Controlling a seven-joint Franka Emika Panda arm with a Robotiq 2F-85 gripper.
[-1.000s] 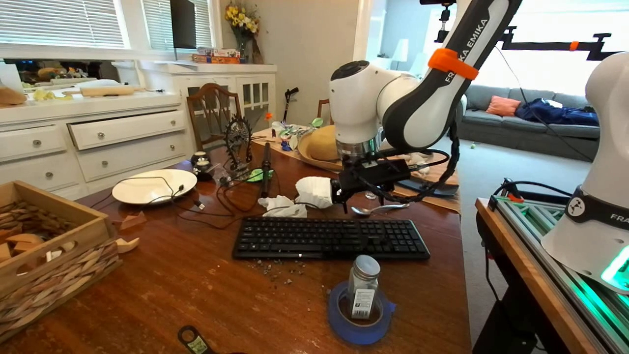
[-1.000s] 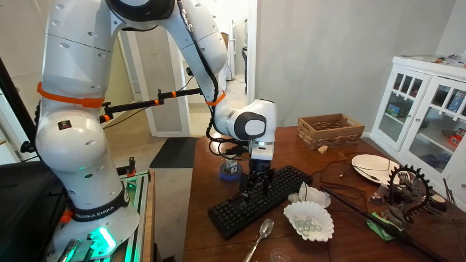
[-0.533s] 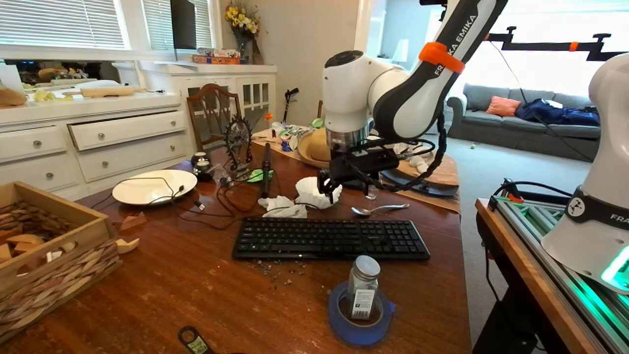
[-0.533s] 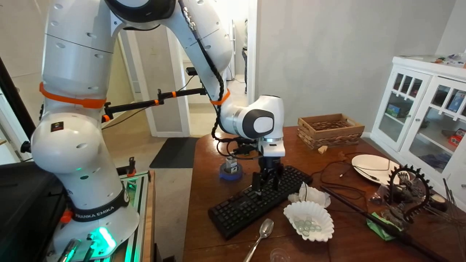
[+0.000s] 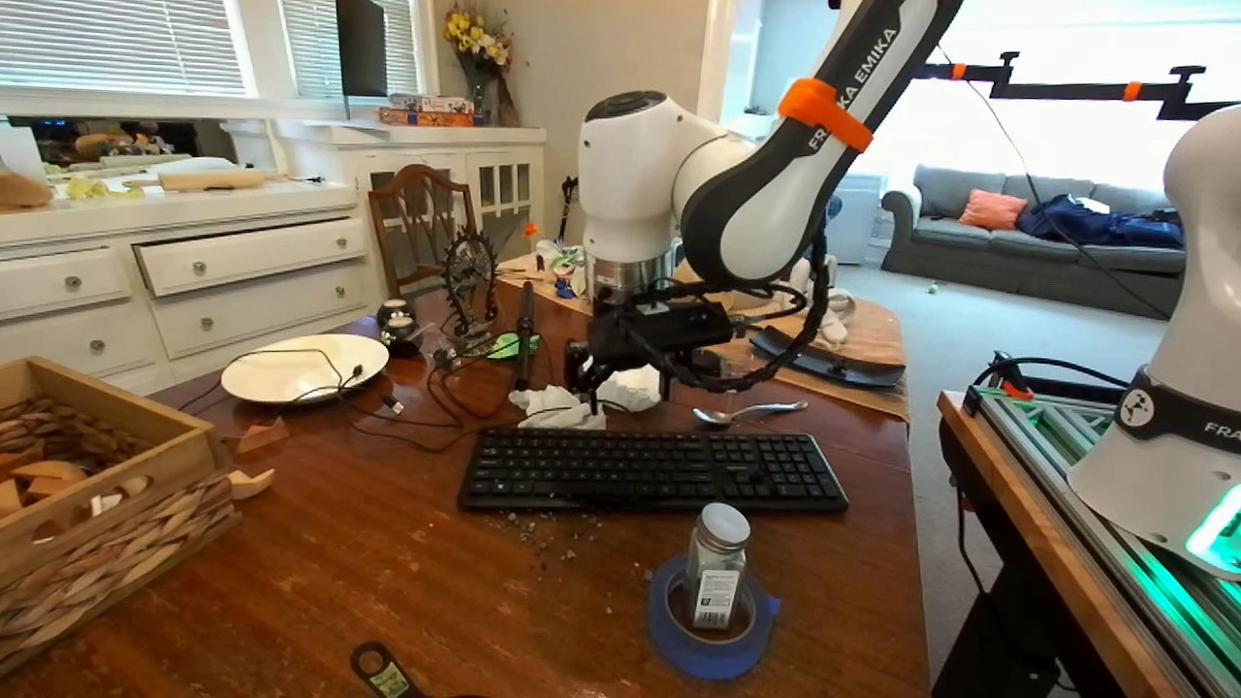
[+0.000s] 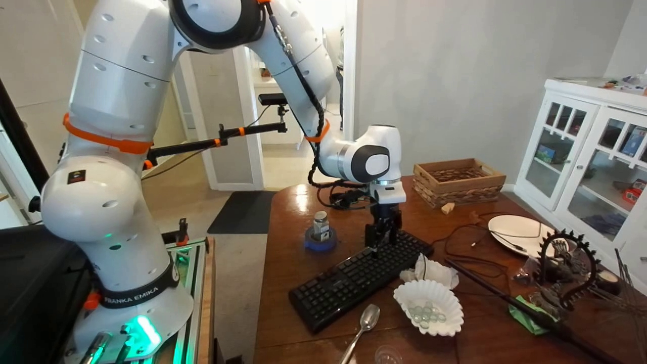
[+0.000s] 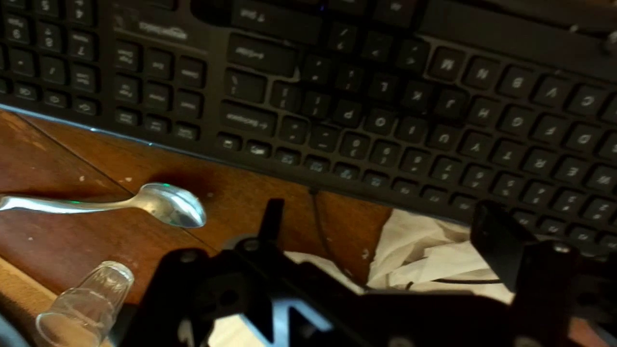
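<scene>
My jaws hang abv the table (image 5: 388, 553), spread wide & empty. Keyboard (image 5: 652, 470) is below 'em; crumpled paper (image 6: 440, 273) & white bowl (image 6: 450, 308) nr 'em; spoon (image 7: 168, 205) off to 1 side, jar (image 5: 719, 572) farther off.

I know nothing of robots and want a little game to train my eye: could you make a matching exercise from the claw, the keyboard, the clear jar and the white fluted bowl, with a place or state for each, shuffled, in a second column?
Things
1. claw
2. keyboard
3. clear jar
4. white fluted bowl

Places and states
A. stands inside a ring of blue tape
B. black, lying flat on the table
C. holds clear, rounded pieces
D. open, gripping nothing

Right pairs: 1-D; 2-B; 3-A; 4-C
</scene>
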